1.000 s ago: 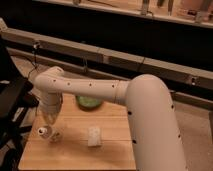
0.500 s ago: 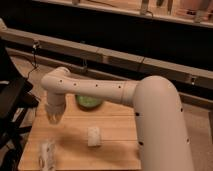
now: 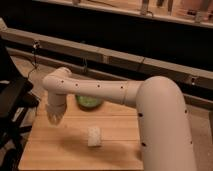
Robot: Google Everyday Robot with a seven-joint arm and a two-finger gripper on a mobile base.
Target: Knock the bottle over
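My gripper (image 3: 54,117) hangs at the end of the white arm (image 3: 100,91), just above the left part of the wooden table (image 3: 60,150). The bottle does not show on the table in the camera view; the spot below and in front of the gripper shows only bare wood. Nothing can be seen held in the gripper.
A green bowl (image 3: 89,102) sits at the table's back edge, right of the gripper. A small white object (image 3: 94,136) lies near the table's middle. A black chair (image 3: 12,107) stands off the table's left side. A dark counter runs behind.
A second ago the bottle was already tipping over by the gripper; half a second ago it lay toward the front left. Now it is not seen, and the gripper has lifted back.
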